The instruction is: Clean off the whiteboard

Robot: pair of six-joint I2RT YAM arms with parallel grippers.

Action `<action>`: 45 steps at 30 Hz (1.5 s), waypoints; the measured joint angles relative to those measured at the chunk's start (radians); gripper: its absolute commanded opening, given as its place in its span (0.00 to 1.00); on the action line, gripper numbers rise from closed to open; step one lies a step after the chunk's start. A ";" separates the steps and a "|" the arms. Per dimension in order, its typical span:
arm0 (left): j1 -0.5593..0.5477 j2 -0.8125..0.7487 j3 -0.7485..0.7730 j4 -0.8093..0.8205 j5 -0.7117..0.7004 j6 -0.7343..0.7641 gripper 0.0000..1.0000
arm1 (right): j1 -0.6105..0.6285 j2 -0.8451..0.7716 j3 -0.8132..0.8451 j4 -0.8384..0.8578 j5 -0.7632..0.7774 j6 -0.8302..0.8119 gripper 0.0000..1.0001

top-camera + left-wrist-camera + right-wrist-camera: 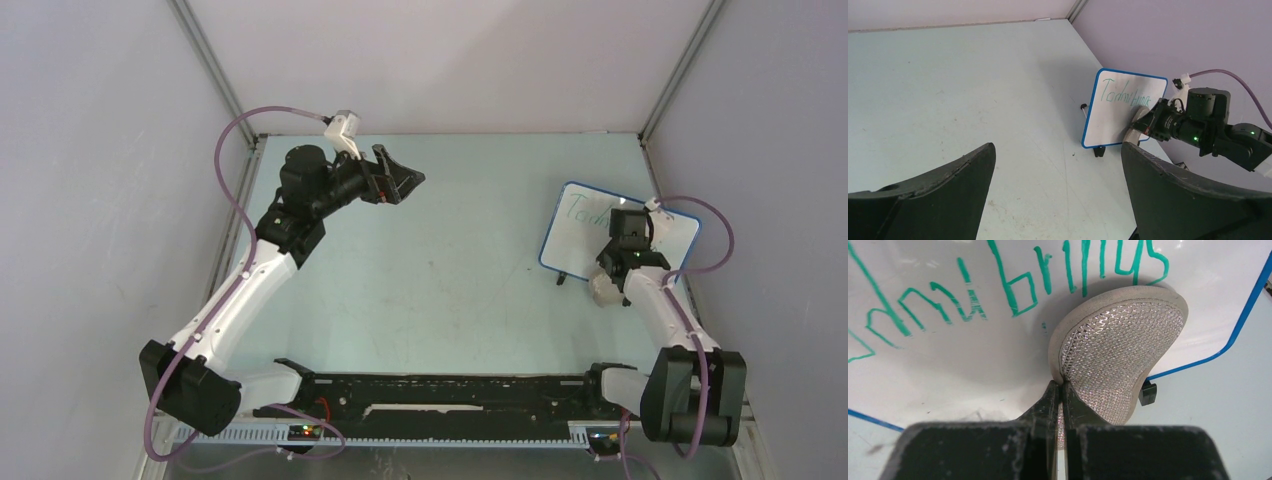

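The whiteboard, white with a blue rim and green handwriting, stands tilted on small black feet at the right of the table. It also shows in the left wrist view and fills the right wrist view. My right gripper is shut on the edge of a grey-beige oval sponge pad with a glittery back, and the pad presses against the board's lower right, just below the writing. My left gripper is open and empty, held above the far left of the table, far from the board.
The pale green table is walled by grey panels on three sides. A black rail runs along the near edge between the arm bases. The right arm's purple cable loops out to the right of the board.
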 measured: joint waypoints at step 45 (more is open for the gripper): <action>0.001 0.005 0.000 0.004 0.000 0.001 0.98 | -0.016 0.085 0.204 -0.055 -0.047 0.039 0.00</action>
